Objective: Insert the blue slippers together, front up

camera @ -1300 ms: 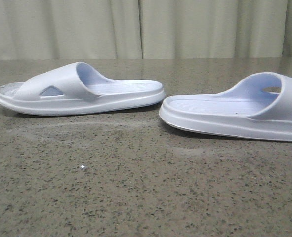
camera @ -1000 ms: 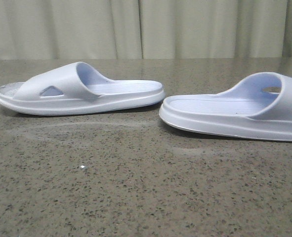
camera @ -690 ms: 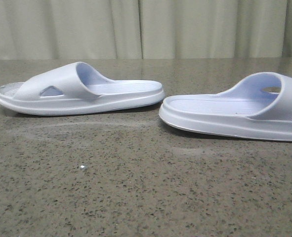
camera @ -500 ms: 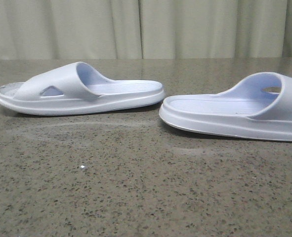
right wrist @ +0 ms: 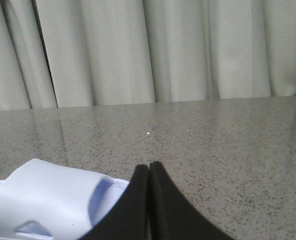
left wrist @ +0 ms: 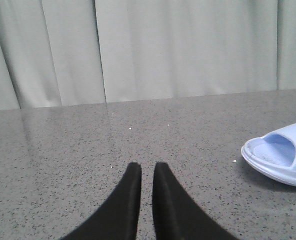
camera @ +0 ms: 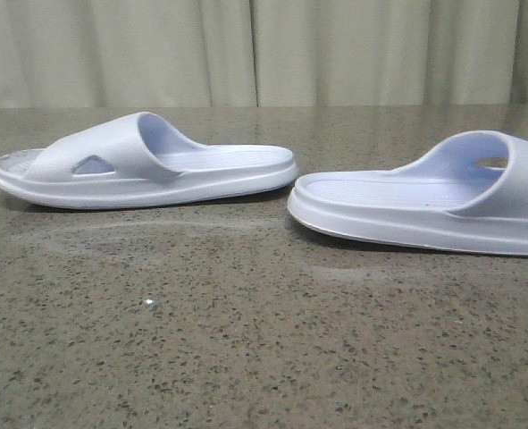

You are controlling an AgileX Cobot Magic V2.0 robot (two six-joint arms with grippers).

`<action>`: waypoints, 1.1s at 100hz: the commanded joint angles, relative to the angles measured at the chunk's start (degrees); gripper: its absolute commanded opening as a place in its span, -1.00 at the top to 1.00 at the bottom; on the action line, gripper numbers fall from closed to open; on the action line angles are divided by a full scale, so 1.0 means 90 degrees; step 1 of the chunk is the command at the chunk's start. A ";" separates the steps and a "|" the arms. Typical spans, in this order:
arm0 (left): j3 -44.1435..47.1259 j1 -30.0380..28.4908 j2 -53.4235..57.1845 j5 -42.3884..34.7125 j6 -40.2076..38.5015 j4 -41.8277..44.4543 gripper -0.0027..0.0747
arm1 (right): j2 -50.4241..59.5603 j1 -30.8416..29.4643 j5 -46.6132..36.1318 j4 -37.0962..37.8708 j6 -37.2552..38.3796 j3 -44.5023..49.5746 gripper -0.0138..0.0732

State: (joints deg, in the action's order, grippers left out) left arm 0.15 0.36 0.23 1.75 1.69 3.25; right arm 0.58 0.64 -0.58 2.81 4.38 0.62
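on table (camera: 246,357): pale blue slippers (camera: 147,161), ribbed footbeds, w/ thick soles

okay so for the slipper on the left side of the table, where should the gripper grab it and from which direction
Probably the heel end of the left slipper, coming down from above. It lies flat, sole down, and the open heel rim is a thin raised edge that jaws could straddle; the wide strap is bulkier. The left gripper is nearly closed and holds nothing, so it must open first.
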 commanded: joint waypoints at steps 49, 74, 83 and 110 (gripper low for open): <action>0.0052 0.0056 0.0188 -0.0734 -0.0076 -0.1139 0.89 | 0.0128 -0.0002 -0.0444 -0.0083 -0.0014 0.0131 0.93; -0.0267 0.0056 0.0188 -0.0596 -0.0076 -0.3651 0.89 | 0.0128 -0.0002 0.0168 -0.0915 0.0087 -0.0395 0.93; -0.0804 0.0056 0.0077 -0.0038 -0.0076 -0.3651 0.89 | 0.0023 -0.0002 0.0781 -0.0915 0.0087 -0.0934 0.93; -0.3075 0.0044 -0.1722 0.1423 -0.0064 -0.3414 0.89 | -0.1241 -0.0002 0.2093 -0.1006 0.0087 -0.2950 0.93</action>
State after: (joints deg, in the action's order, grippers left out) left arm -19.40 0.36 -8.68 13.64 1.60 -29.08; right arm -5.53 0.64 18.45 -5.55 4.99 -18.83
